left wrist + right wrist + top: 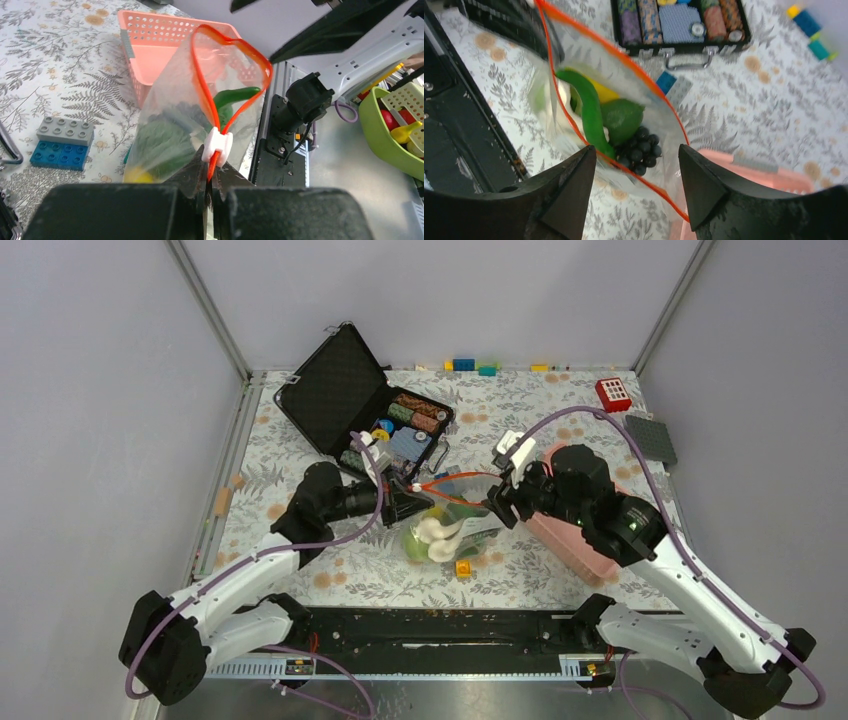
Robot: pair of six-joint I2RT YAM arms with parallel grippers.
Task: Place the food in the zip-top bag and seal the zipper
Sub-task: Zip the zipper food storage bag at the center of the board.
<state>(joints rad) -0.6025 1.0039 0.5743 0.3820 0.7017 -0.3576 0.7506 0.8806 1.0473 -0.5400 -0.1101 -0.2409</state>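
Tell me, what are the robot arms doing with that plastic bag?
They are packing toy food into a clear zip-top bag. The left gripper is pinching the bag's corner, right by the white slider. The right gripper is open, with the bag's mouth in front of it. Green, yellow and dark pieces are already inside. The orange zipper is not closed yet.

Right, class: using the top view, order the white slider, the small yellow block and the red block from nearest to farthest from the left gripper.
1. White slider, just beyond the left gripper pinching the zip-top bag.
2. Small yellow block, on the table nearer the bases.
3. Red block, at the far right corner.
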